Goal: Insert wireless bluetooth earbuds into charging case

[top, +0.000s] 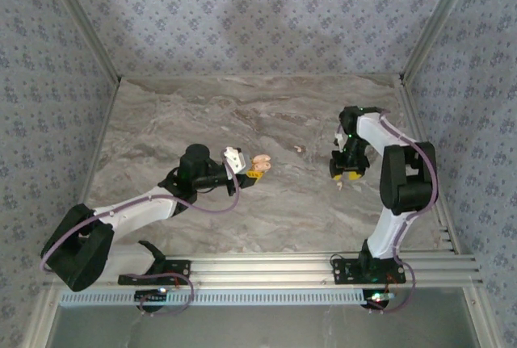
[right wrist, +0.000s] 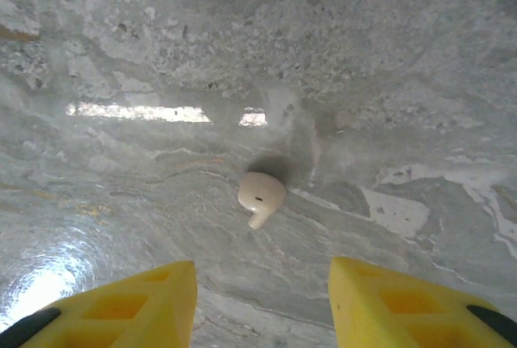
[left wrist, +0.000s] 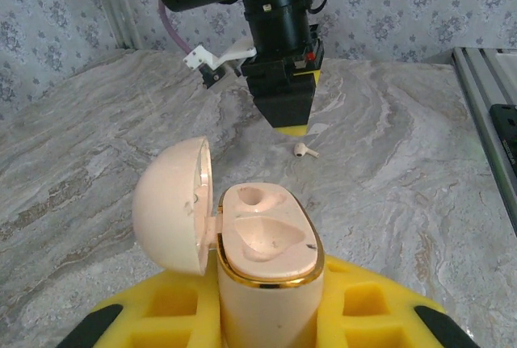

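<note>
The left pincer [left wrist: 271, 325] is clamped on a pinkish-tan charging case [left wrist: 266, 243], which stands upright between its yellow fingers [left wrist: 367, 312]. The case's domed lid [left wrist: 171, 207] is swung open to one side. Two empty moulded hollows sit inside a gold rim, and the fingers flank the lower body. The right pincer [right wrist: 262, 274] points down at the marble table [right wrist: 420, 81] with its jaws spread wide. One white earbud [right wrist: 260, 193] lies loose on the table just beyond the gap between its fingers, which the frame edge cuts off. A tiny dark mark on the earbud is too small to read. From above, a pale speck [top: 300, 151] between the two pincers is too small to identify.
</note>
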{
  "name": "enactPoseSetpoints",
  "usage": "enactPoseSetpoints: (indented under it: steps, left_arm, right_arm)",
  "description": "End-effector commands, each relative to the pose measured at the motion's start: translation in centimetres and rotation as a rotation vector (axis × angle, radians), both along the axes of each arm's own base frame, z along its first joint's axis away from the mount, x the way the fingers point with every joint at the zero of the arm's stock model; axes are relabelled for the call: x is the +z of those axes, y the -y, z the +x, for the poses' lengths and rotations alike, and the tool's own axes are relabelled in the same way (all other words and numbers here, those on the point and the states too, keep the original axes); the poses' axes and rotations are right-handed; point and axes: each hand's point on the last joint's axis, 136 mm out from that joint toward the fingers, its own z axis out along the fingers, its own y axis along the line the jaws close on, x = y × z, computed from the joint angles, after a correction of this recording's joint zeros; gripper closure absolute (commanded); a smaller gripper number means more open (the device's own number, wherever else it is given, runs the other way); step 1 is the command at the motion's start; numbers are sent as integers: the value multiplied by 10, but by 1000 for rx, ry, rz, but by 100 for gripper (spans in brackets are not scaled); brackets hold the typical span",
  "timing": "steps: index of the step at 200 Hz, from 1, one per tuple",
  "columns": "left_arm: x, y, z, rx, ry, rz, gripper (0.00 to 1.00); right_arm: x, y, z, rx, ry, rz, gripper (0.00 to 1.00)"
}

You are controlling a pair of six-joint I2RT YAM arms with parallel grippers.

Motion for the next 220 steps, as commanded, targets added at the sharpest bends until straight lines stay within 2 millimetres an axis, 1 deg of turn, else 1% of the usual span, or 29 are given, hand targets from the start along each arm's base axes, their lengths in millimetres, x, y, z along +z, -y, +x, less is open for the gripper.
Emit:
enactPoseSetpoints:
  steps: [1,35,93,125,167,188,220]
  left_arm:
    - [5,1,-8,-31,27,-6,84]
    - [4,0,-7,-25,24,0,84]
    - [3,0,-6,-21,21,4,84]
    - [4,0,-6,-19,23,3,84]
    - [3,-1,-6,-17,20,8,84]
    - [3,-1,-6,-17,20,8,84]
    - [3,-1,-5,-17,20,10,84]
  right_arm:
    - [-7,-4,2,7,-26,-10,52]
    - [-19,-7,1,19,-55,-13,54]
    - [-33,0,-5,26,-88,-55,57]
    - [-40,1,-3,26,-79,-63,59]
    - [-45,0,0,24,-62,-62,62]
    - [-47,3,1,26,-56,-76,64]
    - [-45,5,6,27,-18,-93,70]
